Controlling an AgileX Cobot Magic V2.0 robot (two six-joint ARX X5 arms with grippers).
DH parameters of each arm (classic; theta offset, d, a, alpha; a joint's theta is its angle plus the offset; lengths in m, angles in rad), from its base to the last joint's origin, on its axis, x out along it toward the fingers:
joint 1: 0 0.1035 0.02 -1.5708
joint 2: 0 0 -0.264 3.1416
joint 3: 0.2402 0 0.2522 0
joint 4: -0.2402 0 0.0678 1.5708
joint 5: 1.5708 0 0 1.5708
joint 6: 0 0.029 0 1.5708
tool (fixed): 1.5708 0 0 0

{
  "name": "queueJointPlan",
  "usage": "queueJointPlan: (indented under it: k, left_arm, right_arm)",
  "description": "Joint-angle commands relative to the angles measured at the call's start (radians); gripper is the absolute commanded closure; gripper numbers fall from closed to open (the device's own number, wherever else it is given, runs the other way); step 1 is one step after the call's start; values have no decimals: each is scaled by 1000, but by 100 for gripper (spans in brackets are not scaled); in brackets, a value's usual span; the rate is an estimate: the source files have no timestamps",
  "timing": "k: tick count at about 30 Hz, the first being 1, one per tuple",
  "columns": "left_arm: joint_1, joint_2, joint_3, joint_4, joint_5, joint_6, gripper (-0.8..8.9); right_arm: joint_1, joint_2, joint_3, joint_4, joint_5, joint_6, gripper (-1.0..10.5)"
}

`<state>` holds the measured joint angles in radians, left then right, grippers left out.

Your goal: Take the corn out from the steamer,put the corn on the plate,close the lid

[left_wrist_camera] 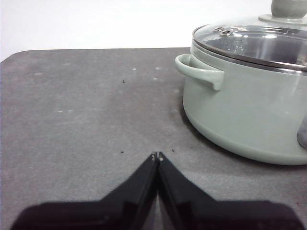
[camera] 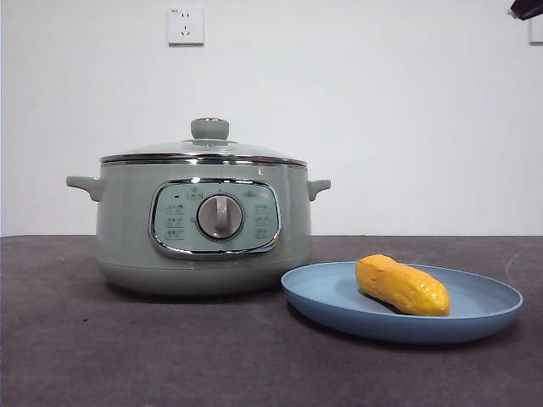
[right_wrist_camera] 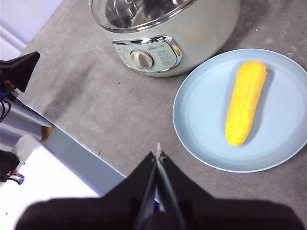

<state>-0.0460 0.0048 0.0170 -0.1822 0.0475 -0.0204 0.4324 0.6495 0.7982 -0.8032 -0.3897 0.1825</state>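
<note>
Lying flat on the plate (camera: 475, 318), the corn (camera: 402, 286) is our first item: in the front view its long axis runs slantwise, one end toward the steamer (camera: 127, 229) and farther back, the other nearer the camera and away from the pot. From the right wrist view we see the cob (right_wrist_camera: 246, 102) resting off-centre in the plate (right_wrist_camera: 201, 115), clear of the rim.

Item two, the pincers. We note the left gripper (left_wrist_camera: 157, 156) with its jaws pressed tip to tip, holding nothing, low over bare table (left_wrist_camera: 81, 110) beside the steamer's side handle (left_wrist_camera: 201, 72). The right gripper (right_wrist_camera: 158, 154) is likewise pinched together and empty, high above the table edge, near the plate but touching nothing. A black tip (camera: 526, 8) shows at a top corner of the front view.

Item three, appearance. Corn: short, stubby, yellow-orange, bumpy kernels in rows, one end tapering. Plate: light blue, shallow, matte, just beside the steamer. Steamer: pale sage green, chrome-framed panel, silver dial (camera: 220, 217). Lid (camera: 204, 151): clear glass, chrome rim, green knob (camera: 209, 128), seated on the pot.
</note>
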Motion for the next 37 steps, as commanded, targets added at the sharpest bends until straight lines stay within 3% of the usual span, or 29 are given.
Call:
queueJointPlan:
  k: [1,15,17,20,25,30,37]
  left_arm:
    - [3,-3,-14,5,5,-10,817]
    - [3,-3,-14,5,5,-10,817]
    - [3,-3,-14,5,5,-10,817]
    - [3,-3,-14,5,5,-10,817]
    - [3,-3,-14,5,6,-10,817]
    - [3,-3,-14,5,6,-10,817]
    - [3,-3,-14,5,5,-10,817]
  right_arm:
    - [2,-2,-6,6,3,-8,947]
    - [2,-8,-6,6,4,-8,947]
    - [-13,-27,-6,13,39,-76,947]
    - [-64,-63,-6,48,113,-116,947]
    - [-207,-178,-72,217,76,-139,947]
    - [-315,-333,-280,461,77,-138,947]
    - [-360,-510,-564,679,132,-139,947]
